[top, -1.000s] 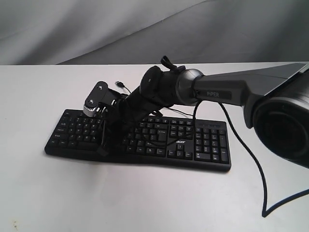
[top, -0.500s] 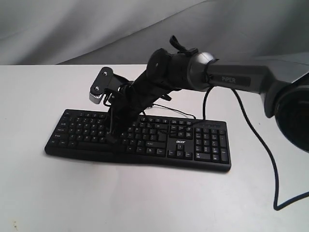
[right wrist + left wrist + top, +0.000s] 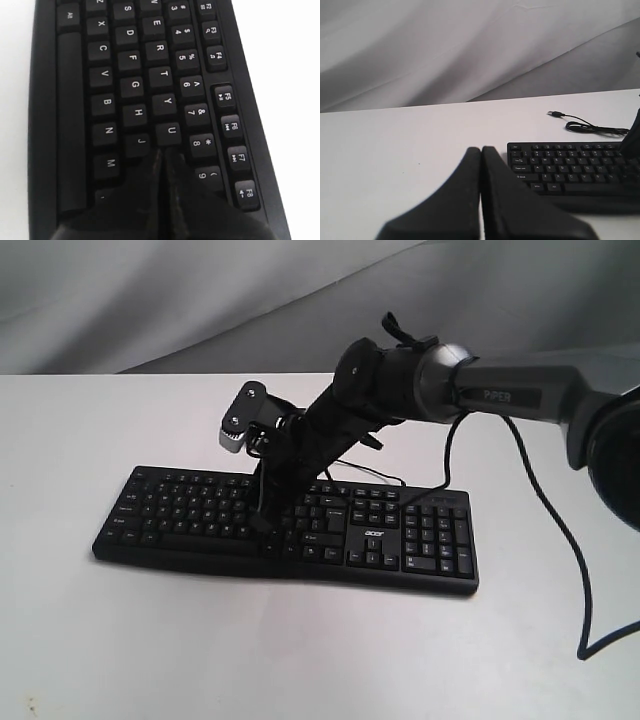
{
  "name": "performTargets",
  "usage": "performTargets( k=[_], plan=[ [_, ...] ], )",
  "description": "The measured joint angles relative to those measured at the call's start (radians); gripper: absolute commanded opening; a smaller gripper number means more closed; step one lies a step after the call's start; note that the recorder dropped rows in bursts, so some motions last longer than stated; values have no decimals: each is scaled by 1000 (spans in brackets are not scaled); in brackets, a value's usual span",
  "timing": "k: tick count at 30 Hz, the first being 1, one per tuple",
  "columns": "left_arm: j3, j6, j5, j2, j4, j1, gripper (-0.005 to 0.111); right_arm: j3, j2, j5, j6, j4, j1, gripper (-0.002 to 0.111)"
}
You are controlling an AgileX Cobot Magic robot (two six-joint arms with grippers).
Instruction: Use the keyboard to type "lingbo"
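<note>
Seemingly early: the right fingers (image 3: 142,200), pressed together into one point, hang over the keyboard (image 3: 125,75). Their tip sits just past the J key (image 3: 141,141) and the U key (image 3: 171,131), covering where I and K would sit; whether a key is being pressed I cannot tell. That fits the "i" of "lingbo", so I judge most letters are left, though nothing shows what has been typed. The left fingers (image 3: 455,200), likewise pressed together, hover off the keyboard's end over the white bench (image 3: 300,640). The keyboard lies flat mid-bench, its USB cable (image 3: 592,128) loose behind it.
</note>
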Motion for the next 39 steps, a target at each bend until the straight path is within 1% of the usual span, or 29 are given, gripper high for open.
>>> performTargets(
  k=[11,39],
  plan=[
    [0,0,0,0,0,0,1,10,0,6,14,-34,-13,0],
    [0,0,0,0,0,0,1,10,12,-5,23,-38,-17,0]
  ],
)
